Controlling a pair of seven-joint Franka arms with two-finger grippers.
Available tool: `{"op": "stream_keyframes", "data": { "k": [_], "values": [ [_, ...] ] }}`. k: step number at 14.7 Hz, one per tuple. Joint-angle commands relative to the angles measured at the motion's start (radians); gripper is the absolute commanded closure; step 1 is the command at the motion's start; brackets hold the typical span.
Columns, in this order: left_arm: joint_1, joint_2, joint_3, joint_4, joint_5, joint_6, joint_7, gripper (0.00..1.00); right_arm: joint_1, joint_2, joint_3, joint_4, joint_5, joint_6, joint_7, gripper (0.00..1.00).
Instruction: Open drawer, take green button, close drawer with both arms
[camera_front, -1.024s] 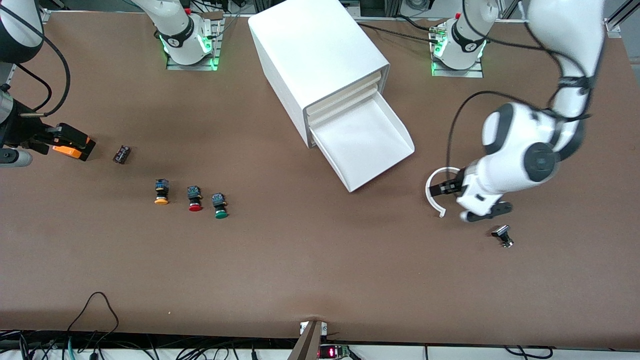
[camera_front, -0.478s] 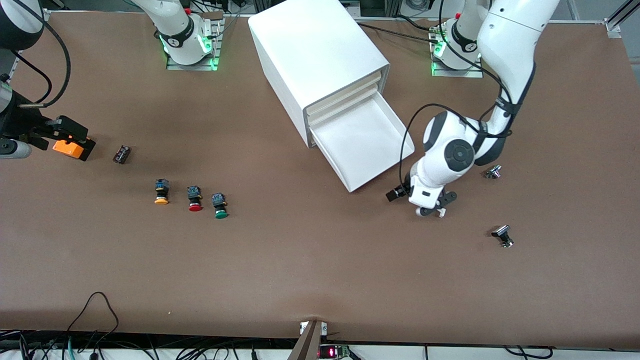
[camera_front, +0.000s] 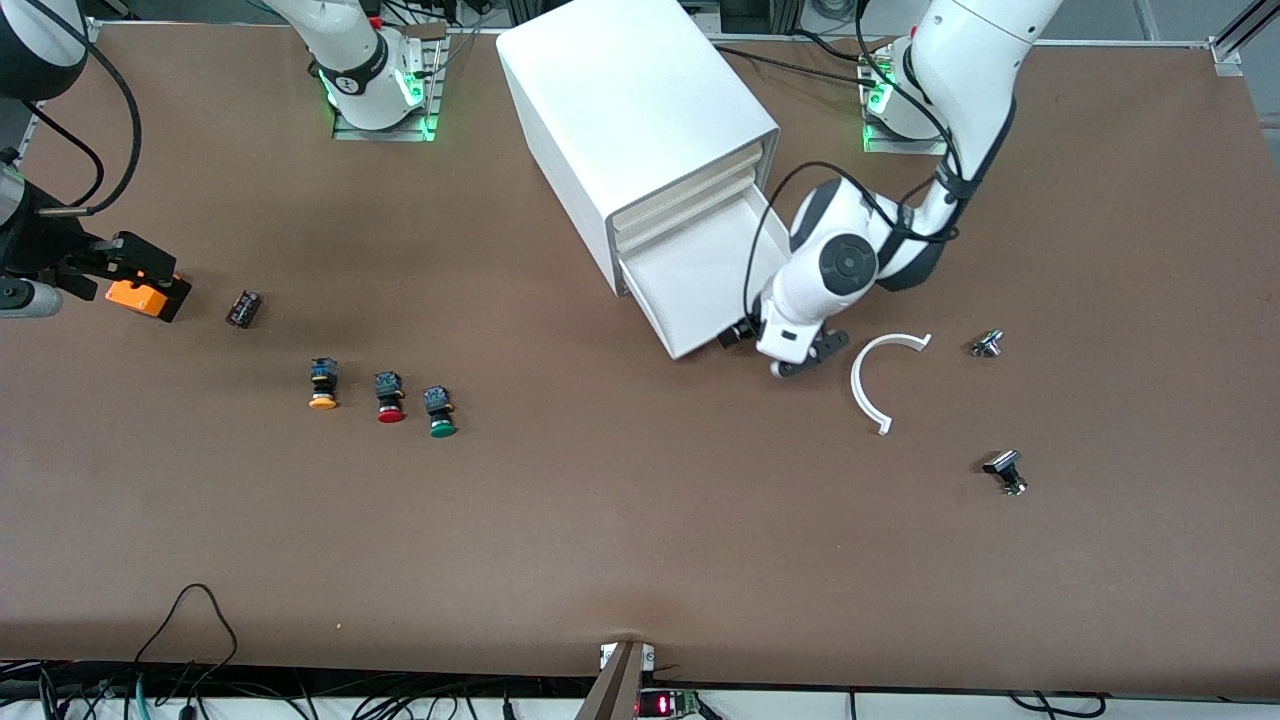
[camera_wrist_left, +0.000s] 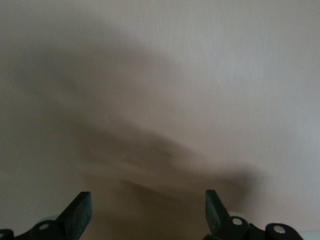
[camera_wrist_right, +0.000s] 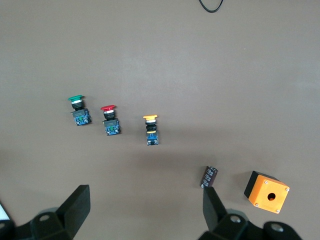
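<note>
1. Drawer (camera_front: 715, 275): lowest of three in the white cabinet (camera_front: 630, 110), pulled out; light plastic, likely slides at a push on its cream front.
2. Left claw (camera_front: 745, 335): spread wide, empty, low at the drawer's front corner.
3. Right claw (camera_wrist_right: 145, 212): spread wide, empty, waiting over an orange box (camera_front: 140, 296) at the right arm's end of the counter (camera_front: 640, 560).
4. Green button (camera_front: 439, 412): on the counter beside the red button (camera_front: 389, 397) (not in the drawer); small, light, rigid. Best pinched across the body; round cap probably slippery.
</note>
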Motion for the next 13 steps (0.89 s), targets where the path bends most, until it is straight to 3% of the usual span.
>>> {"op": "stream_keyframes", "data": {
  "k": [1, 6, 13],
  "values": [
    [-0.002, -0.05, -0.06, -0.071, -0.037, -0.002, -0.011, 0.0, 0.003, 0.002, 0.0, 0.017, 0.001, -0.01, 0.013, 0.0],
    [-0.002, -0.07, -0.164, -0.104, -0.172, -0.03, -0.008, 0.0, -0.003, 0.002, -0.001, 0.012, -0.003, -0.027, 0.022, 0.0],
    [0.007, -0.099, -0.17, -0.102, -0.172, -0.049, 0.009, 0.0, -0.005, -0.008, -0.004, 0.001, 0.001, -0.036, 0.024, 0.0]
  ]
}}
